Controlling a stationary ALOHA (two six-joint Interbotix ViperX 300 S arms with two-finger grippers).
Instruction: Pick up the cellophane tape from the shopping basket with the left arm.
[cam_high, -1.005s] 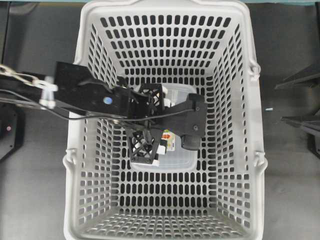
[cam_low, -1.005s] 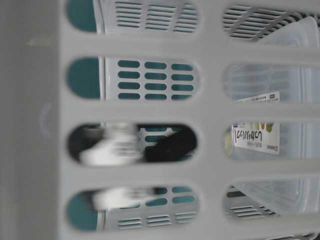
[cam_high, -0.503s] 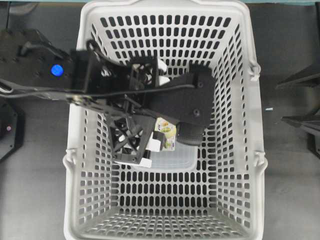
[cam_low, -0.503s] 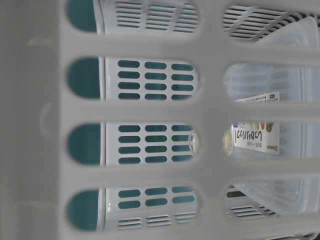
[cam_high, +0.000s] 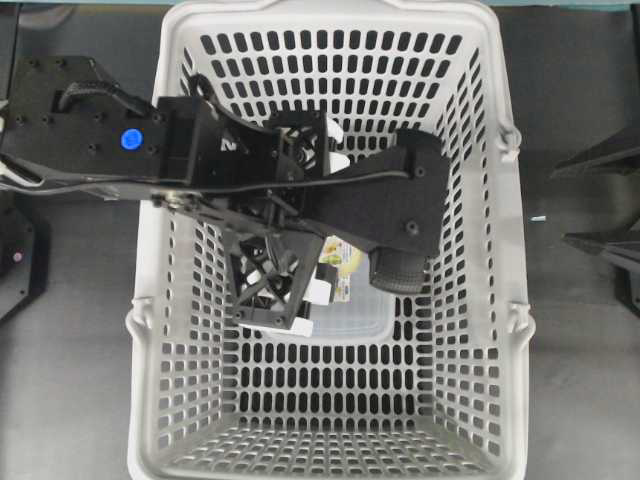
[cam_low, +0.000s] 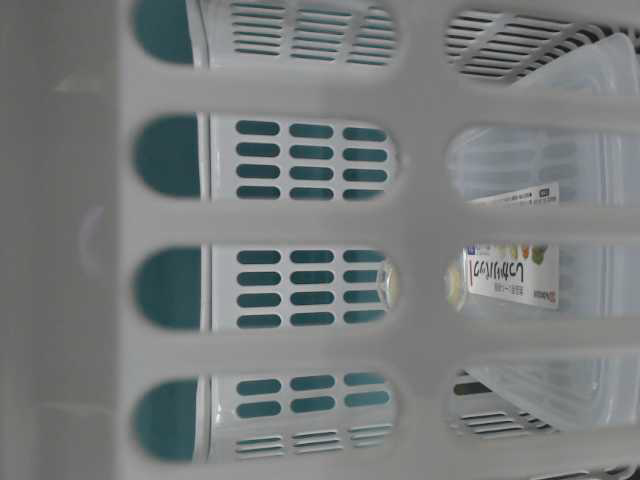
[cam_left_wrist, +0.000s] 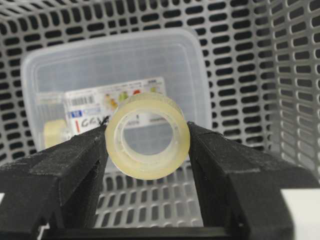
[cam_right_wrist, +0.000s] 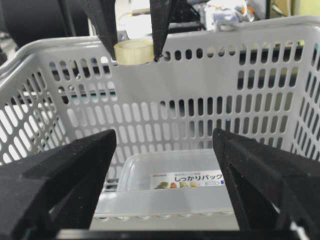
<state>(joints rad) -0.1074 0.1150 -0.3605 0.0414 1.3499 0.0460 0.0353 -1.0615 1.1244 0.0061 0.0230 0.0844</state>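
In the left wrist view the cellophane tape (cam_left_wrist: 147, 136) is seen clamped between the two black fingers (cam_left_wrist: 70, 165) of the left gripper (cam_left_wrist: 148, 145), one pad pressed on each side of the pale yellow ring, with the roll's open core facing the camera. The roll is held clear of the floor of the shopping basket (cam_left_wrist: 240, 60); in the right wrist view it appears at about the height of the basket's far rim, pinched between two dark fingertips (cam_right_wrist: 159, 35). Below and behind the roll, a clear rectangular container (cam_left_wrist: 110, 70) with a printed label is seen lying flat on the slotted basket floor. A second small pale yellow roll (cam_left_wrist: 54, 133) is visible just beside the left finger, at the container's left edge; whether it lies inside the container or against it cannot be told. From overhead, the left arm (cam_high: 130, 145) is seen reaching in over the basket's left wall, with most of the container covered by it. From table level, the container, its label (cam_low: 510, 270) and parts of a pale yellow roll are shown through the basket's slots. To the right, the jaws of the right gripper (cam_right_wrist: 165, 200) are spread wide with nothing between them, outside the basket's near wall.
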